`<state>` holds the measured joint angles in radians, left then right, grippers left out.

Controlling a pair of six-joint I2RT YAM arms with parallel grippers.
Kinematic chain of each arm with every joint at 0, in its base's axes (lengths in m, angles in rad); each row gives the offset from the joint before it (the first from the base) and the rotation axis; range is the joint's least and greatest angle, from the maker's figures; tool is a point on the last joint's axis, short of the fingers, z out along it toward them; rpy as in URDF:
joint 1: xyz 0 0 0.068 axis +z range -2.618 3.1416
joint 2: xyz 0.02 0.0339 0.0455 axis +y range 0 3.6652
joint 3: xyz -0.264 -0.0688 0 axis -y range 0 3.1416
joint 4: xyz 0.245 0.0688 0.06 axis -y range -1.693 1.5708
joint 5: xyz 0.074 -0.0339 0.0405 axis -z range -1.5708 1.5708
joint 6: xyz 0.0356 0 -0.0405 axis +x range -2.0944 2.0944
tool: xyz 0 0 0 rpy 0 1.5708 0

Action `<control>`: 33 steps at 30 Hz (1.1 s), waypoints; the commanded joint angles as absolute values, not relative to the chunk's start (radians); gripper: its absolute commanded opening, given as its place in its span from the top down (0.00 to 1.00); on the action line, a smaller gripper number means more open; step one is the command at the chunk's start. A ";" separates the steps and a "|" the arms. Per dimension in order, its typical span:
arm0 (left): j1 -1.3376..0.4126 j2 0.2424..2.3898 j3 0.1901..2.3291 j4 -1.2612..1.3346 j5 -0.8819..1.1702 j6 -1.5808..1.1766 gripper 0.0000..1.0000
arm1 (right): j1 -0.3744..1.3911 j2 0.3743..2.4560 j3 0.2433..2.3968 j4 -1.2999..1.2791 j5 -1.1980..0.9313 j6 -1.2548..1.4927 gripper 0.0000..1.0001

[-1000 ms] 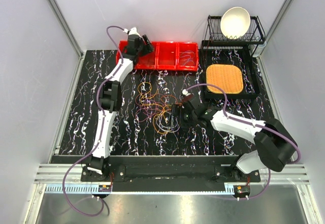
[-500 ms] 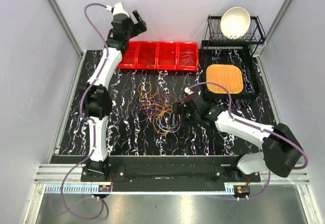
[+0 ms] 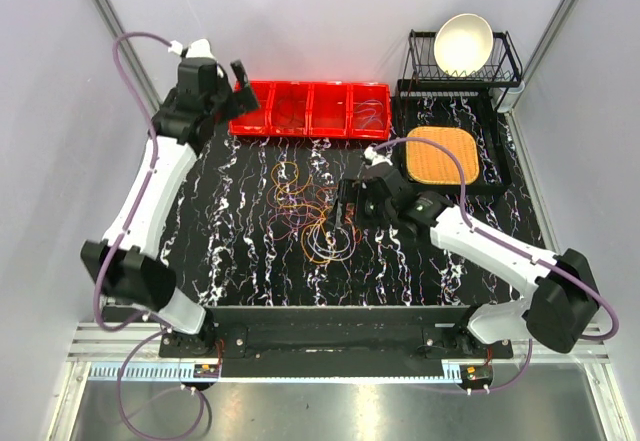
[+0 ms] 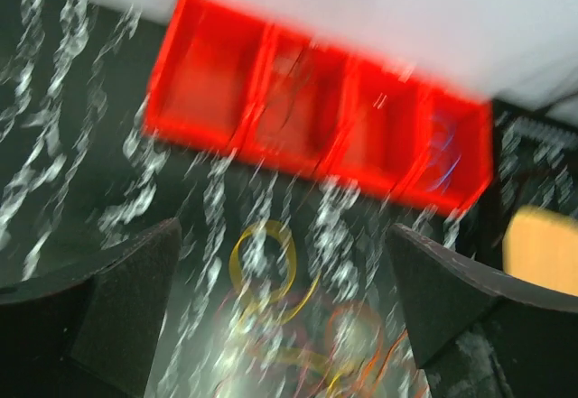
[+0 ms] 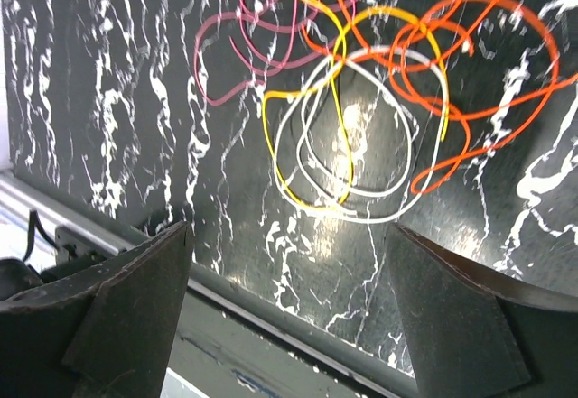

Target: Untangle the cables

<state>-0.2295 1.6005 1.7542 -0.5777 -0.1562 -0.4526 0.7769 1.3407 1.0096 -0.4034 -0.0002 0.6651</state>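
The cables (image 3: 308, 211) lie in a tangled pile of thin orange, yellow, red and whitish loops on the middle of the black marbled table. In the right wrist view the tangle (image 5: 361, 118) shows white, yellow, orange and pink loops. In the blurred left wrist view a yellow loop (image 4: 262, 263) shows. My left gripper (image 3: 240, 86) is open and empty, raised high at the far left near the red tray. My right gripper (image 3: 345, 206) is open and empty, above the right edge of the tangle.
A red tray (image 3: 312, 109) with several compartments stands at the back, with a few thin wires in it. A black dish rack (image 3: 505, 161) with an orange mat (image 3: 441, 155) and a white bowl (image 3: 463, 43) stands at the back right.
My left arm has swung left and pulled back from over the red tray. My right gripper has moved slightly farther back beside the tangle.
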 commanded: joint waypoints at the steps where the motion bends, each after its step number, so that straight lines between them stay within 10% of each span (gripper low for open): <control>1: -0.247 1.415 1.590 -0.745 -0.079 -0.382 0.01 | 0.778 1.362 1.097 -0.425 0.064 0.635 0.07; 17: -0.348 0.928 0.930 -0.776 -0.152 -0.341 0.01 | 0.790 1.578 1.178 -0.451 -0.049 0.637 0.18; 33: -0.351 0.977 0.925 -0.761 -0.138 -0.325 0.01 | 0.839 1.773 1.259 -0.385 -0.032 0.692 0.23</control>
<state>-0.3492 0.9829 0.9134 -0.8062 -0.1162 -0.3386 0.8230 1.7763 1.2263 -0.4469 -0.0467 0.6476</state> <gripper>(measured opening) 0.987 0.760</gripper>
